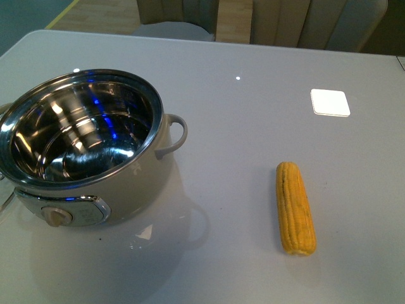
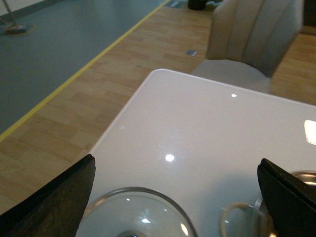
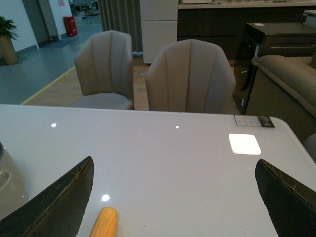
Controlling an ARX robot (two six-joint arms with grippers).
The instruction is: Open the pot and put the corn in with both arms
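The pot [image 1: 95, 158] stands on the left of the table with no lid on it; its shiny steel inside is empty. The corn [image 1: 295, 207] lies on the table to its right, lengthwise. Neither arm shows in the front view. My left gripper [image 2: 176, 168] is open and empty, above a clear glass lid [image 2: 133, 212] lying on the table beside the pot's loop handle [image 2: 237, 217]. My right gripper [image 3: 174, 165] is open and empty above the table, with the corn's tip [image 3: 104, 222] near its one finger. The pot's side [image 3: 7, 182] shows at that view's edge.
A white square pad [image 1: 330, 102] lies at the back right of the table and also shows in the right wrist view [image 3: 244, 143]. Beige chairs [image 3: 190, 76] stand beyond the table's far edge. The table's corner [image 2: 158, 74] drops off to a wooden floor.
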